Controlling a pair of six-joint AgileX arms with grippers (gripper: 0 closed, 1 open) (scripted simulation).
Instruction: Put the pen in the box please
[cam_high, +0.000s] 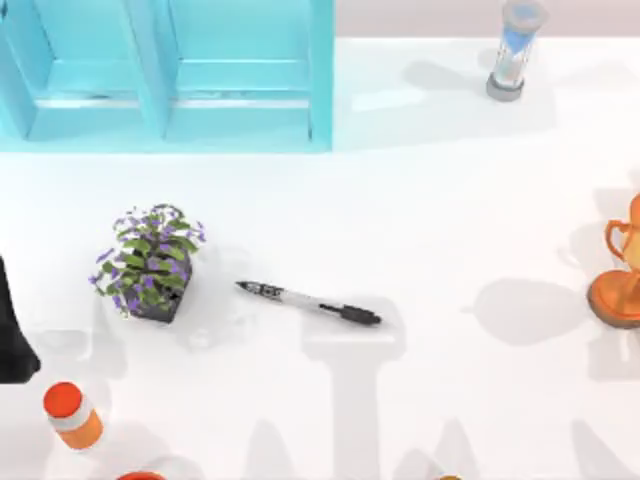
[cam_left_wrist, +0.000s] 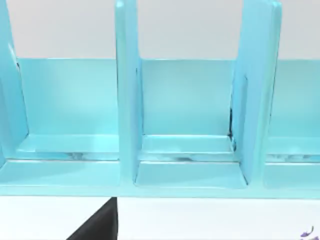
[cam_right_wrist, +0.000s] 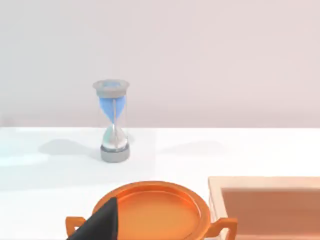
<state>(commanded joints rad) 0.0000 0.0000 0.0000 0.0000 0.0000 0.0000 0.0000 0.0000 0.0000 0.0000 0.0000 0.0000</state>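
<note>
White surface (cam_high: 430, 210) carries everything here. The pen (cam_high: 308, 301) lies flat near its middle, dark tip pointing toward the top view's left and black end section toward the right, slightly slanted. Just beside the tip, to the left, stands a potted plant (cam_high: 150, 262) with purple flowers, apart from the pen.

The box (cam_high: 165, 75) sits at the far left of the surface, light turquoise, with thick walls and a divider between its compartments. It is well apart from the pen, and nothing lies in the compartments that can be seen. In the left wrist view the box (cam_left_wrist: 185, 125) stands straight ahead of the left arm's camera, its upright dividers facing it, with a dark corner of that arm at the near edge.

A black part of the left arm (cam_high: 12, 330) shows at the left edge of the top view, well apart from the pen, with the plant between them. Whether either gripper is released or clenched I cannot tell.

An hourglass (cam_high: 512, 52) with blue sand stands at the far right, and it is ahead of the right arm's camera too (cam_right_wrist: 113, 121). An orange trophy cup (cam_high: 622, 265) stands at the right edge; an orange-capped bottle (cam_high: 72, 414) stands at the near left.
</note>
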